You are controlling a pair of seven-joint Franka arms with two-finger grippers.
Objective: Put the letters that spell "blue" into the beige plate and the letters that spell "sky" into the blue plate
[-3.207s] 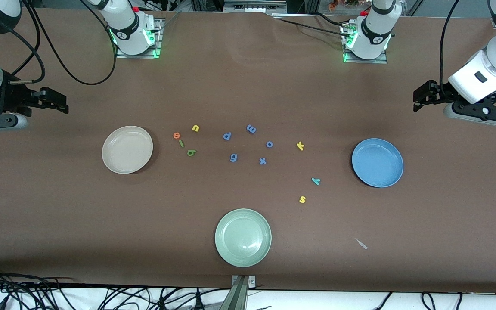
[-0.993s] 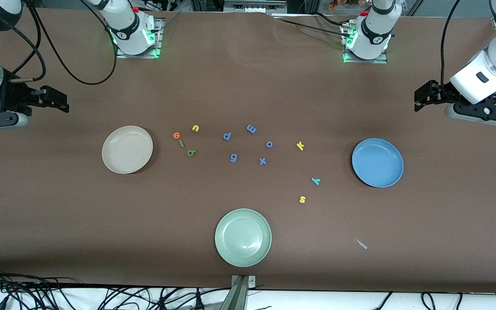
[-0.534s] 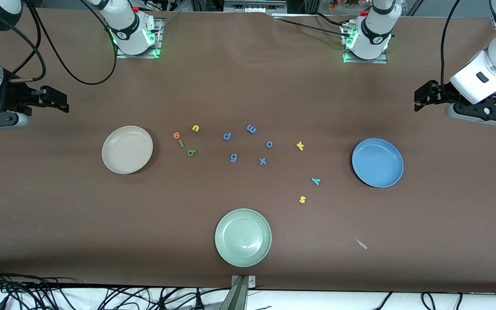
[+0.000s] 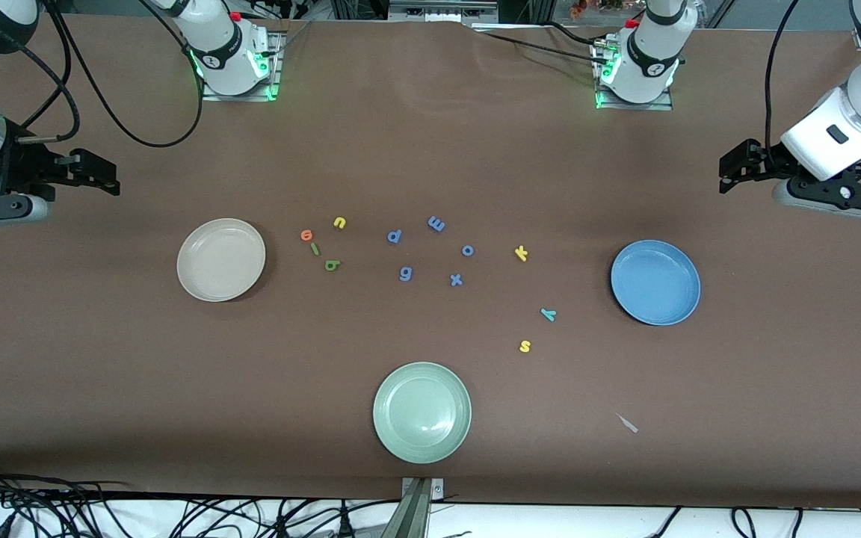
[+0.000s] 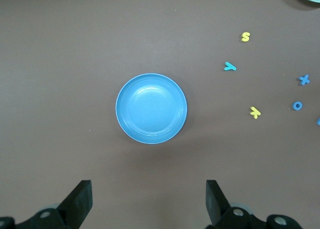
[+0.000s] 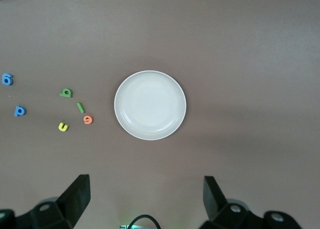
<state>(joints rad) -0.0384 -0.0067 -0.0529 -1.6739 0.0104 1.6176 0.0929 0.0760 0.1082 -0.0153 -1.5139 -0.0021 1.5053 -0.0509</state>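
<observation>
**Both arms wait high at the table ends, jaws wide, all letters on the tabletop**

The brown tabletop point(image 4: 430, 149) carries everything. The left arm waits with the left gripper point(image 4: 733, 166) in the air over the tabletop's edge at its own end, fingers point(image 5: 80, 201) spread wide and holding nothing. The right gripper point(image 4: 98, 175) hangs likewise over the other end's edge, fingers point(image 6: 75, 199) spread wide and empty.

Three plates come next. The beige plate point(image 4: 221, 259) sits toward the right arm's end, bare. The blue plate point(image 4: 655, 282) sits toward the left arm's end, also bare. A pale green plate point(image 4: 421, 412) lies near the middle of the tabletop's edge closest to the front camera.

The letters are smallest. Just beside the beige plate, toward the table's middle, lie the orange e point(image 4: 306, 235), green l point(image 4: 315, 249), dark green b point(image 4: 332, 264) and yellow u point(image 4: 339, 222), close together but apart. In the middle lie the blue letters p point(image 4: 394, 236), m point(image 4: 436, 223), o point(image 4: 467, 250), g point(image 4: 405, 274) and x point(image 4: 456, 280). Between these and the blue plate lie the yellow k point(image 4: 521, 253), the teal y point(image 4: 548, 314) and, nearest the front camera of the three, the yellow s point(image 4: 525, 346). A pale scrap point(image 4: 627, 423) lies toward the camera-side edge.
</observation>
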